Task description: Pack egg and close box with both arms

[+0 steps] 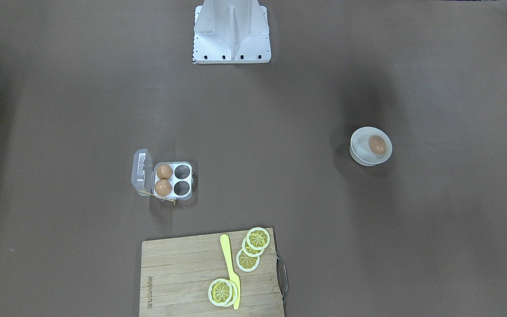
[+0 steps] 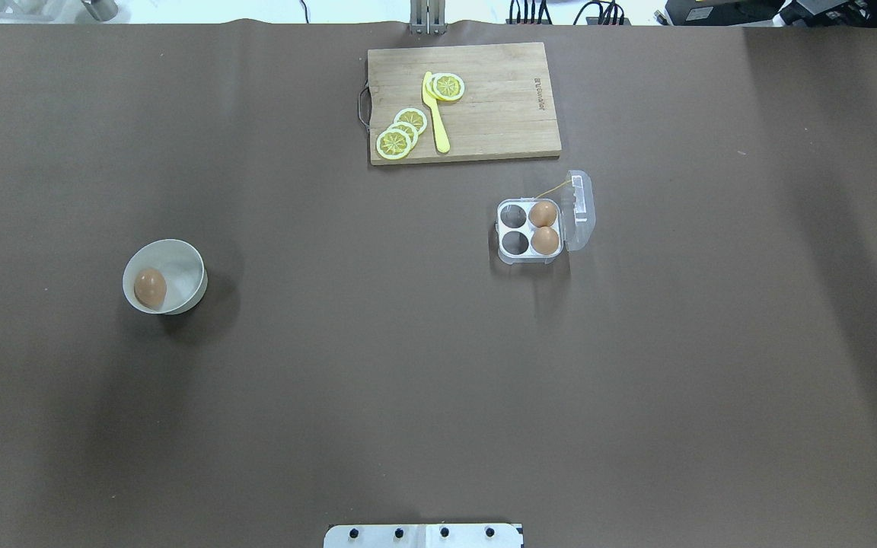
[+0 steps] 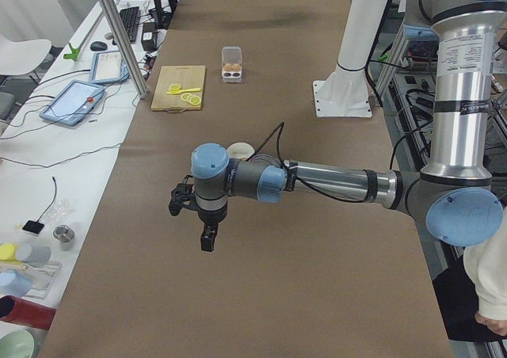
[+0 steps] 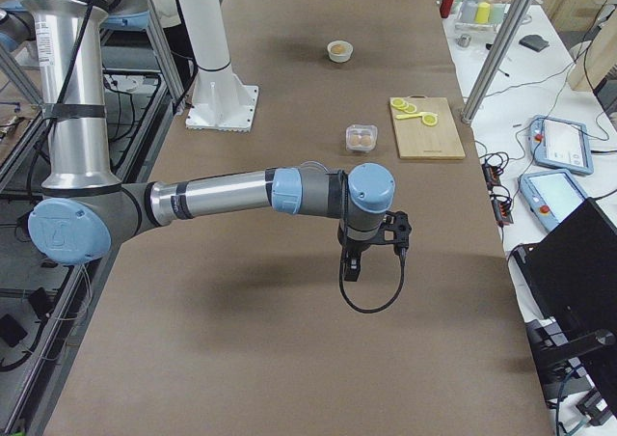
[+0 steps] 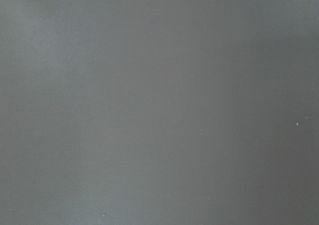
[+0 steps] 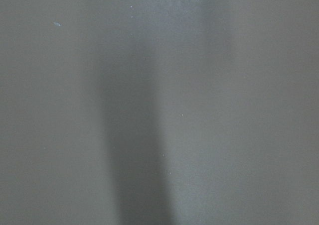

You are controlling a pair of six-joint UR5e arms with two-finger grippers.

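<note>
Orange-brown egg in bowl — box lid open, two cells filled.
Aperture of left fingers and right fingers — cannot tell.

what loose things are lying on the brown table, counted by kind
box: 1
bowl: 1
eggs: 3 (two in the box, one in the bowl)
cutting board: 1
knife: 1
lemon slices: 5, some overlapping
total: 12
</note>
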